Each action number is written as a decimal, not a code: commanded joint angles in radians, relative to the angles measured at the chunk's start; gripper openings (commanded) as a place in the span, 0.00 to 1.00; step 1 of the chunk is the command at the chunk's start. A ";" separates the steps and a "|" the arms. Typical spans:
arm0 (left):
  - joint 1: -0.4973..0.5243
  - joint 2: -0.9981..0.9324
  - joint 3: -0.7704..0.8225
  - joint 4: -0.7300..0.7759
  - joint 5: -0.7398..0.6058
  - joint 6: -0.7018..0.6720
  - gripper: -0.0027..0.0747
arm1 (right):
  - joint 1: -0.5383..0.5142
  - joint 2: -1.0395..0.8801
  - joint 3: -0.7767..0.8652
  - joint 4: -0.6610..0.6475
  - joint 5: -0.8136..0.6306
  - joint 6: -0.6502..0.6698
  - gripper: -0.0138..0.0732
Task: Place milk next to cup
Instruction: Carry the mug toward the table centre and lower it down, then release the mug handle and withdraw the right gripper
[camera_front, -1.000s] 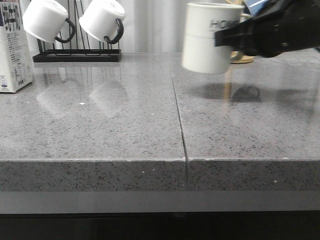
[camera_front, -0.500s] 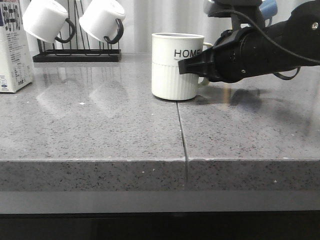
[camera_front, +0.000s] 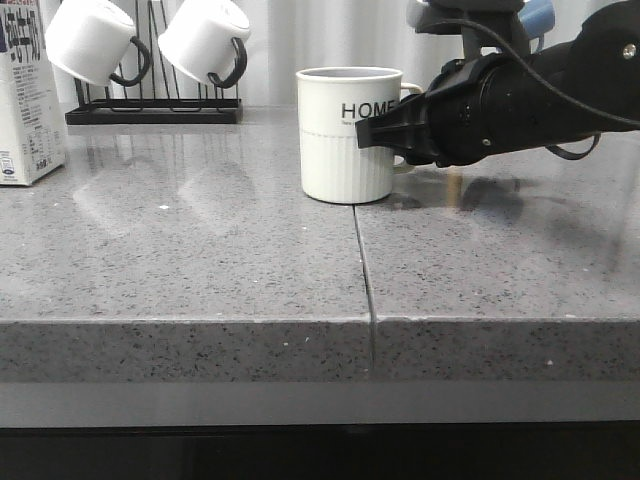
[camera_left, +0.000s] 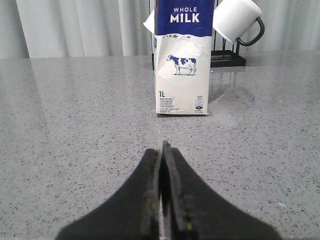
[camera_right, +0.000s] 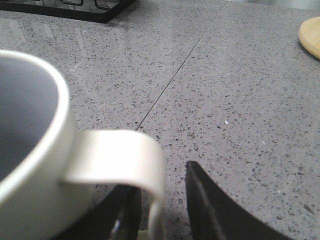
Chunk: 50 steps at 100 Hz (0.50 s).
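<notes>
The cup (camera_front: 348, 135), cream-white with a ribbed lower half and "HOME" lettering, stands upright on the grey counter by the centre seam. My right gripper (camera_front: 372, 132) is at its handle side. In the right wrist view the cup (camera_right: 35, 165) fills the near side, and its handle (camera_right: 120, 155) sits between the fingers of the right gripper (camera_right: 162, 180); the jaws are apart, with a gap on one side of the handle. The milk (camera_front: 25, 100) stands at the far left. In the left wrist view the milk (camera_left: 182, 55) stands upright ahead of my left gripper (camera_left: 162, 150), which is shut and empty.
A black rack (camera_front: 155, 112) at the back left holds two white mugs with black handles (camera_front: 90, 40) (camera_front: 205, 38). A seam (camera_front: 362, 260) runs down the counter. A blue mug (camera_front: 537, 15) shows behind the right arm. A wooden disc (camera_right: 311, 35) lies further off.
Earlier the cup hung in the air at the right in my right gripper. It came down and leftward onto the counter, then shifted slightly further left.
</notes>
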 joint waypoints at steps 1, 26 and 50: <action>-0.003 -0.030 0.044 -0.006 -0.084 -0.001 0.01 | -0.002 -0.048 -0.031 -0.003 -0.074 -0.002 0.46; -0.003 -0.030 0.044 -0.006 -0.084 -0.001 0.01 | -0.003 -0.105 0.003 -0.003 -0.051 -0.002 0.46; -0.003 -0.030 0.044 -0.006 -0.084 -0.001 0.01 | -0.003 -0.223 0.136 -0.003 -0.051 -0.002 0.46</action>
